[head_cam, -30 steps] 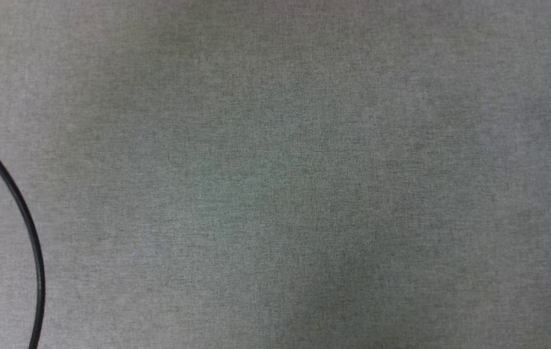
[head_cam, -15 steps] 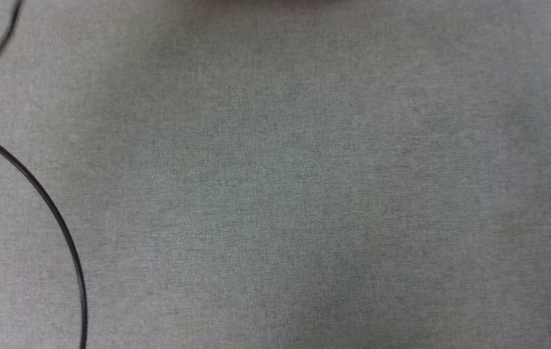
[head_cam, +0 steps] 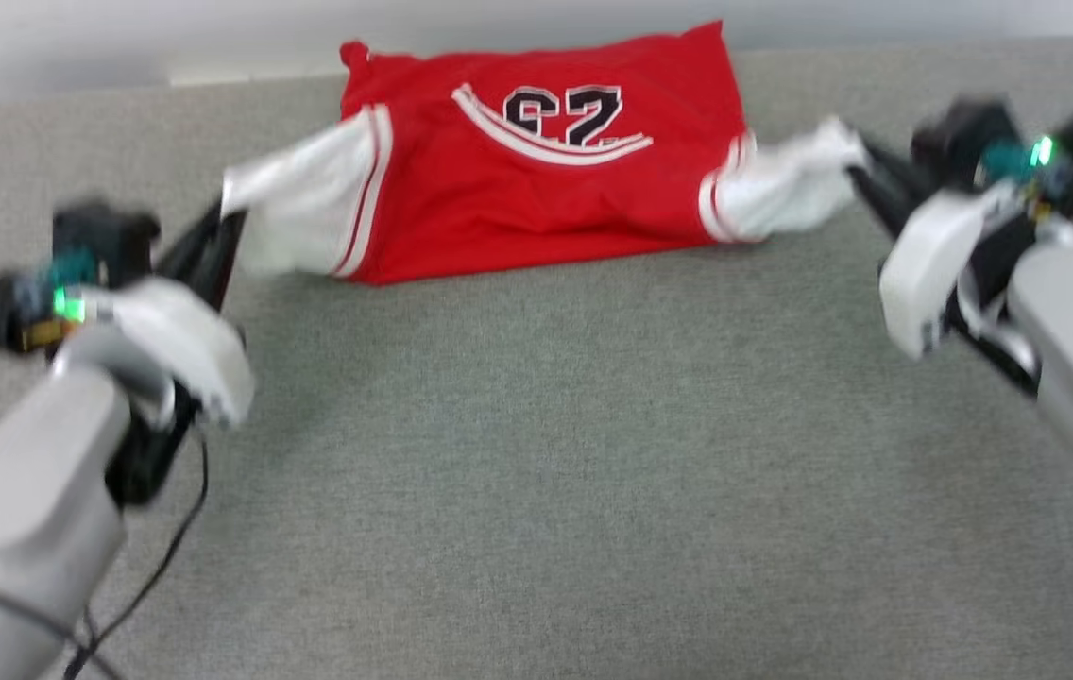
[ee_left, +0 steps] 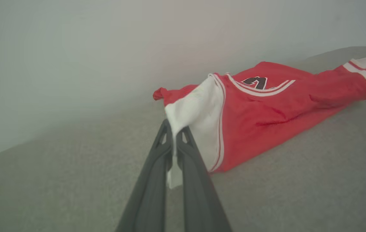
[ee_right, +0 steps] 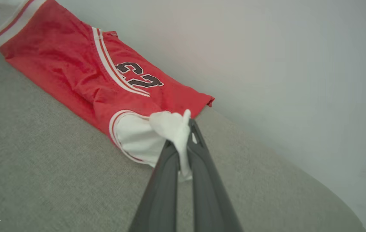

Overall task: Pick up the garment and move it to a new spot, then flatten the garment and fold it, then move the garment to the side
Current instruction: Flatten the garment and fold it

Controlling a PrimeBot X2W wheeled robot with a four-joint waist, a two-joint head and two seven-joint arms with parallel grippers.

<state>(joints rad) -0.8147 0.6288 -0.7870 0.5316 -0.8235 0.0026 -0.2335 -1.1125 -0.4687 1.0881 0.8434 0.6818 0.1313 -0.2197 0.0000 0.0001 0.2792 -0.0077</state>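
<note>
Subject: the garment (head_cam: 536,189), a red jersey T-shirt with white sleeves and red-and-white striped trim. It is at the far side of a grey fabric-covered surface (head_cam: 555,444), close to the pale wall (head_cam: 121,42) behind it. The red body has shallow wrinkles; only its far hem end rests on the cloth, the shoulder end held up by the sleeves. Black, white-edged digits (head_cam: 565,113) face upward and read upside down from the head camera, just above a curved band of white trim.

Left gripper (ee_left: 175,129): jaws drawn narrow, pinching the edge of the white sleeve (head_cam: 300,217) on the robot's left. A small flap of white cloth hangs below the pinch, between the two dark fingers. The sleeve is pulled outward from the body toward the gripper.

Right gripper (ee_right: 184,135): jaws likewise nearly together, clamped on a bunched fold of the opposite white sleeve (head_cam: 782,194). The cloth wraps over one fingertip and a strip trails down between the fingers.

Both sleeves are stretched apart to either side, with the jersey spanning between the two grippers. The arms appear blurred in the head view; a green light shows on each wrist. A thin black cable (head_cam: 159,557) runs over the grey cloth beside the left forearm.
</note>
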